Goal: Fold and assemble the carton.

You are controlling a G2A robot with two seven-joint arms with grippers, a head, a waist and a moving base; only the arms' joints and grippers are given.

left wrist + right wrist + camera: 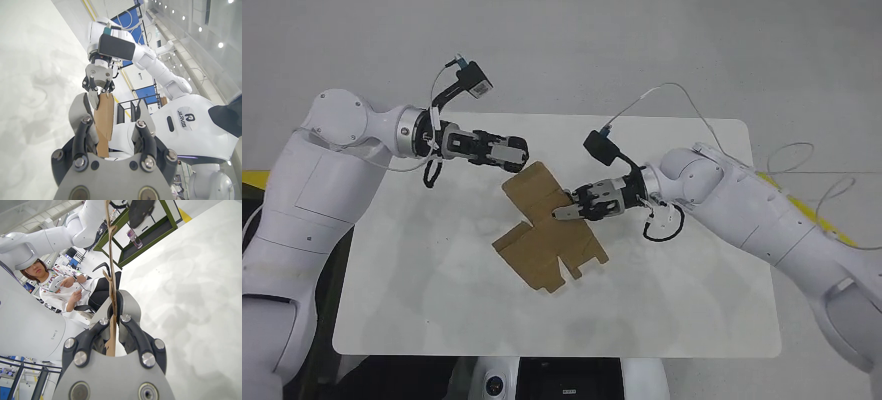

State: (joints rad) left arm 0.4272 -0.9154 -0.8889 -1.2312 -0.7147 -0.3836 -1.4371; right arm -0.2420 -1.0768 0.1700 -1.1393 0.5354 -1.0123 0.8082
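Note:
A flat brown carton (547,235) is held above the white table (692,300), with one flap (535,185) raised toward the far side. My right gripper (564,211) is shut on the carton's right edge. In the right wrist view the carton (112,275) shows edge-on, clamped between the fingers (124,306). My left gripper (523,153) is at the raised flap, jaws open. In the left wrist view the carton (104,115) stands between the spread fingers (81,106) of my left gripper (111,103), nearer one of them. Beyond it is the right gripper (99,92), pinching the carton's far end.
The table has bare surface around the carton on all sides. Grey floor lies beyond its far edge (642,118). A thin cable (682,95) loops above the right arm.

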